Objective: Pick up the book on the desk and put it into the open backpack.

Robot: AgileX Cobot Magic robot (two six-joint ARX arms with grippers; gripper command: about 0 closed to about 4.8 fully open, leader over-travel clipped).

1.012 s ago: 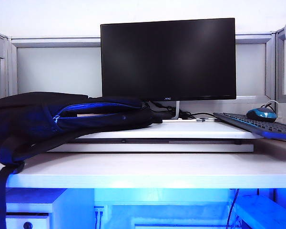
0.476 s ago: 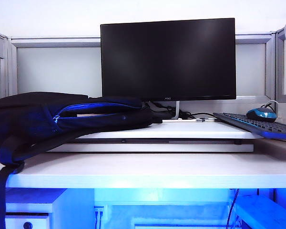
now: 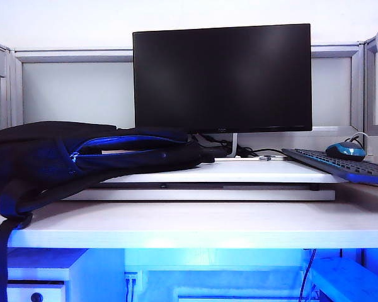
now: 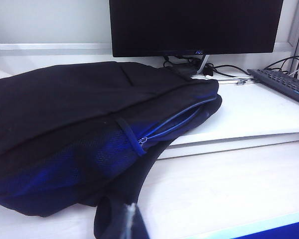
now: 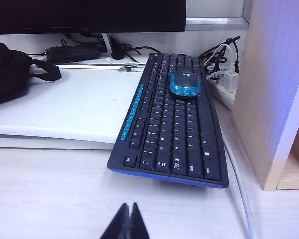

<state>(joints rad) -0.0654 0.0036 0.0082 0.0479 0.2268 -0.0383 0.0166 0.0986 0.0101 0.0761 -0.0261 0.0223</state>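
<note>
While both arms sit back low over the front of the table, your left hand shows only as pinched-together fingertips at the frame edge, holding nothing, just in front of the backpack. Your right hand is likewise closed and empty, tips together above bare tabletop, short of the keyboard. Backpack lies flat on its side at the left end of the table, partly up on the raised white platform, blue zipper gaping a little along its upper edge; a strap hangs off the front edge. Through that zipper gap in the exterior view you see a thin pale strip, likely the book already inside the backpack, but it is too small to be sure. Monitor stands dark behind the platform. Keyboard rests angled half on the platform at right, a blue mouse sitting on top of its keys. Cables bunch behind it.
</note>
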